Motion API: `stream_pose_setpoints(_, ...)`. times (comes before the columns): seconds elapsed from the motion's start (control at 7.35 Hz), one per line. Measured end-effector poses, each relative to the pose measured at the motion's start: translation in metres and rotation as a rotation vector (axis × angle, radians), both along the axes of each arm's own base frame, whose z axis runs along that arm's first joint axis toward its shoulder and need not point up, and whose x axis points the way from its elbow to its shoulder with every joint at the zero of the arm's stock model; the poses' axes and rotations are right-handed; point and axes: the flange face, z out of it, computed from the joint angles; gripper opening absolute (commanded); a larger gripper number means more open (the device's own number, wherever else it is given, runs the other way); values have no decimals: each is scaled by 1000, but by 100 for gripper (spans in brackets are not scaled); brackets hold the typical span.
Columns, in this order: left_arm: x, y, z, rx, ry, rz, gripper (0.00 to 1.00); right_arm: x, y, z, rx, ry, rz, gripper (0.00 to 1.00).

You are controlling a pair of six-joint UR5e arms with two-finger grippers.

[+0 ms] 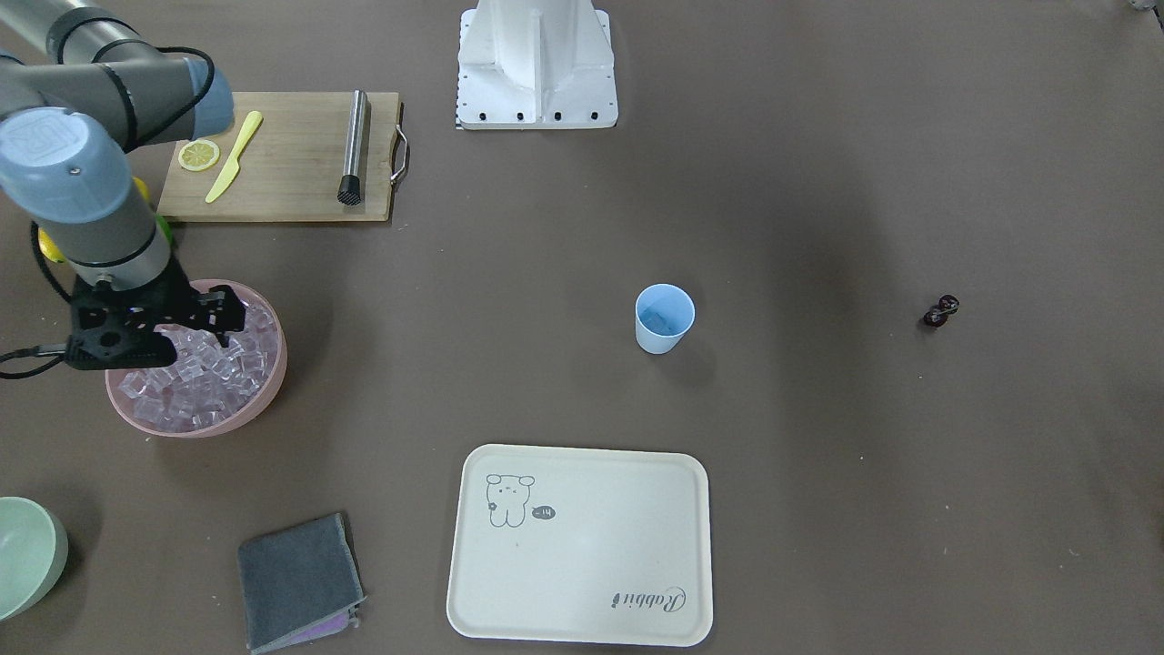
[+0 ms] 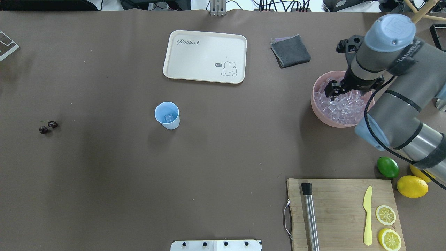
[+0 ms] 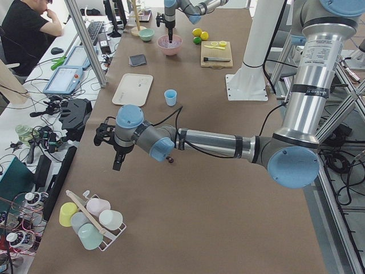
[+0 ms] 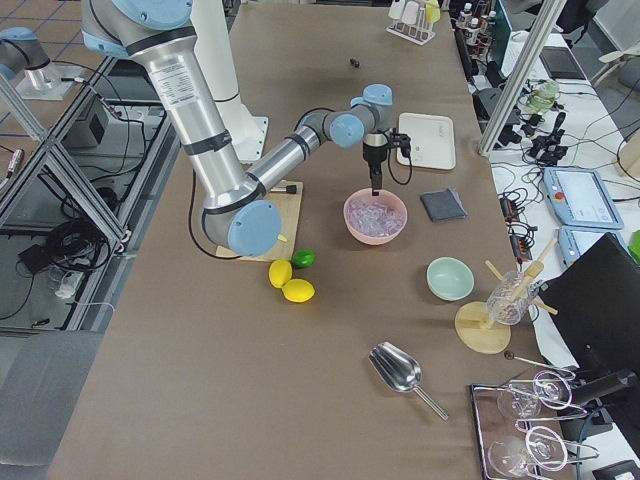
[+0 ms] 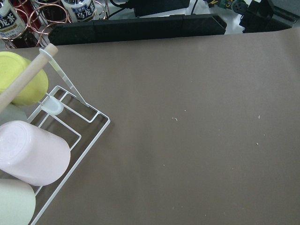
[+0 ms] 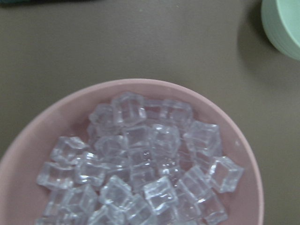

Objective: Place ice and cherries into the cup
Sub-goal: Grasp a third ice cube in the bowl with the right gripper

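The cream tray (image 1: 582, 546) lies at the lower middle of the front-facing view. At centre left, the pink bowl (image 1: 205, 428) is heaped with ice (image 1: 195, 387), and the right gripper (image 1: 225, 320) hangs just over the cubes. I cannot tell how its jaws stand (the left gripper (image 3: 118, 161), middle left in the left-side view, is equally unclear). The cup (image 1: 664, 318) stands upright at centre, some ice inside. The 2 cherries (image 1: 941, 311) lie far right.

The right arm (image 2: 393, 94) is showing silver-grey tubes, pale blue screwed joint caps, a black cable looping alongside, and a black open-framed hand (image 2: 332, 91). Near the white bolted pedestal (image 1: 536, 64), the left arm (image 3: 217, 142) is wearing matching colours.
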Motion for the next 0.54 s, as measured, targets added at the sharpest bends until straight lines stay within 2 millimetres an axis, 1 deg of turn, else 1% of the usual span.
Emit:
stream_pose_setpoints(0.14, 3, 0, -1, -1, 2, 1, 98, 7, -1, 8, -1, 8, -7, 94)
stream_pose_setpoints(0.27, 4, 0, -2, 0, 4, 0, 98, 7, -1, 9, 0, 9, -11, 91)
stream_pose_setpoints(0.41, 5, 0, -2, 1, 4, 0, 98, 4, 0, 8, -1, 8, -13, 82)
stream_pose_setpoints(0.54, 5, -1, -2, 1, 4, 0, 98, 2, 1, 9, -2, 8, -17, 76)
